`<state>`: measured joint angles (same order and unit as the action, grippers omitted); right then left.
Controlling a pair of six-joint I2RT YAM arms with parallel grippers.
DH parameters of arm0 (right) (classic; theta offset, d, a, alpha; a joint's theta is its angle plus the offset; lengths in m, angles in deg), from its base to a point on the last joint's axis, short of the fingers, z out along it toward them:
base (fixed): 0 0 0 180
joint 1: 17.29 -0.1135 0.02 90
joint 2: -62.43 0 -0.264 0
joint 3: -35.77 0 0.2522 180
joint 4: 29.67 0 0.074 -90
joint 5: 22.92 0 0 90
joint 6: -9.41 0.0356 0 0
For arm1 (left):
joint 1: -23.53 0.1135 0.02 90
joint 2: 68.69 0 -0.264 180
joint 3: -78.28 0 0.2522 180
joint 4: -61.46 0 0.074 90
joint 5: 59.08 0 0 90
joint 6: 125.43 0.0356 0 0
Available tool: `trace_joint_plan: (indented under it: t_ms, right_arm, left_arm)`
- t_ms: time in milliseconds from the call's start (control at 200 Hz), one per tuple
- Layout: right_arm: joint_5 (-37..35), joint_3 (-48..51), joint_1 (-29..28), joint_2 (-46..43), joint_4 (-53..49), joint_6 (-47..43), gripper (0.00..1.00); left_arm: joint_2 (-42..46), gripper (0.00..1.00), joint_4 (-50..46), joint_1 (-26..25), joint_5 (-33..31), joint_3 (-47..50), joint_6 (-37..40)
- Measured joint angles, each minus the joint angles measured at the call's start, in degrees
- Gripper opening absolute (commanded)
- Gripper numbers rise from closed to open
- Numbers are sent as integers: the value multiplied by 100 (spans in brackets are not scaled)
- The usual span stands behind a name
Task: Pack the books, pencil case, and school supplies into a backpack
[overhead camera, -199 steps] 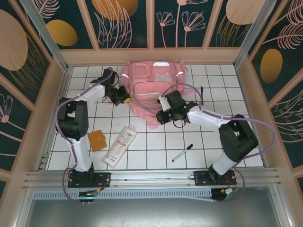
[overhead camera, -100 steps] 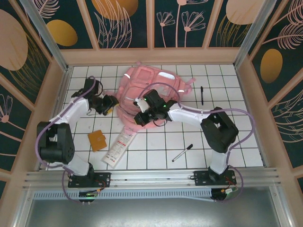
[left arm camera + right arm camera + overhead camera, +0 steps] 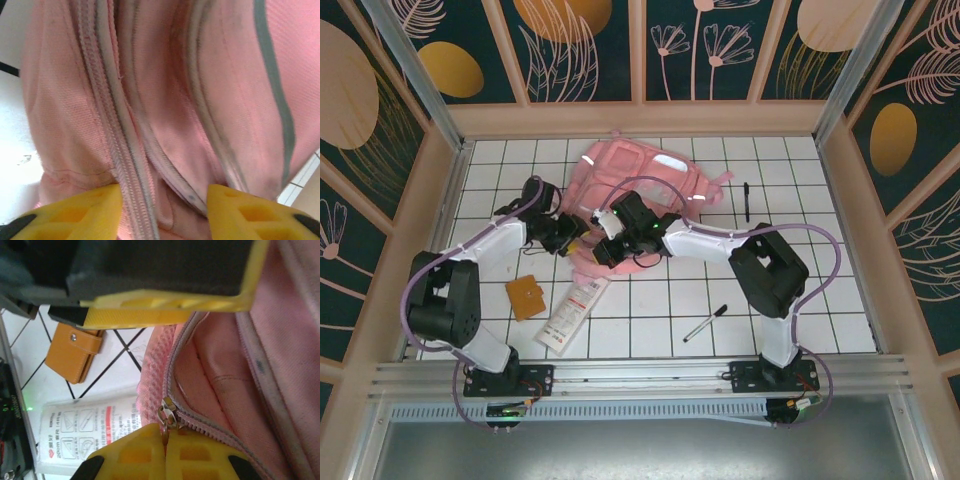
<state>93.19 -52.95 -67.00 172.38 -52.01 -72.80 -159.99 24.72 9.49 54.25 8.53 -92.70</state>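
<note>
1. Your right claw [image 3: 166,440] is pressed together, pinching the zipper pull [image 3: 164,416] of the backpack [image 3: 225,355].
2. Your left claw [image 3: 164,210] is spread open, with the zipper seam [image 3: 125,165] between its fingers.
3. The packaged ruler set lies just beside the right claw.
4. A moment ago the left claw stood a little off the backpack. Now it is right at its edge.

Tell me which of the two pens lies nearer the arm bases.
The whitish-barrelled pen, lying slanted close to the right arm's base; the all-black pen lies farther back, to the right of the backpack.
</note>
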Motion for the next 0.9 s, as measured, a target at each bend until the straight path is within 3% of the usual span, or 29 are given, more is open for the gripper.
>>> trace_joint_plan:
  t_ms: [60, 110, 245, 340, 586, 901]
  right_arm:
    - [-96, 0, -2, 11, -24, -2, 0]
    - [-164, 0, -7, 11, -26, -22, 0]
    - [-372, -90, -22, 15, -175, -111, 0]
    - [-505, -94, -46, 15, -262, -186, 0]
    - [-680, -96, -92, 17, -326, -348, 0]
    - [-879, -269, -118, 39, -400, -452, 0]
  left_arm:
    - [-20, 25, 11, 0, -50, 46, -33]
    - [-20, 23, 2, 0, -116, 61, 28]
    - [-160, 44, -114, 0, -13, 0, 280]
    - [-243, 50, -186, -26, 105, -42, 533]
    - [-127, 54, -435, -28, 57, -11, 664]
    - [-46, 55, -1056, 52, -608, -127, 584]
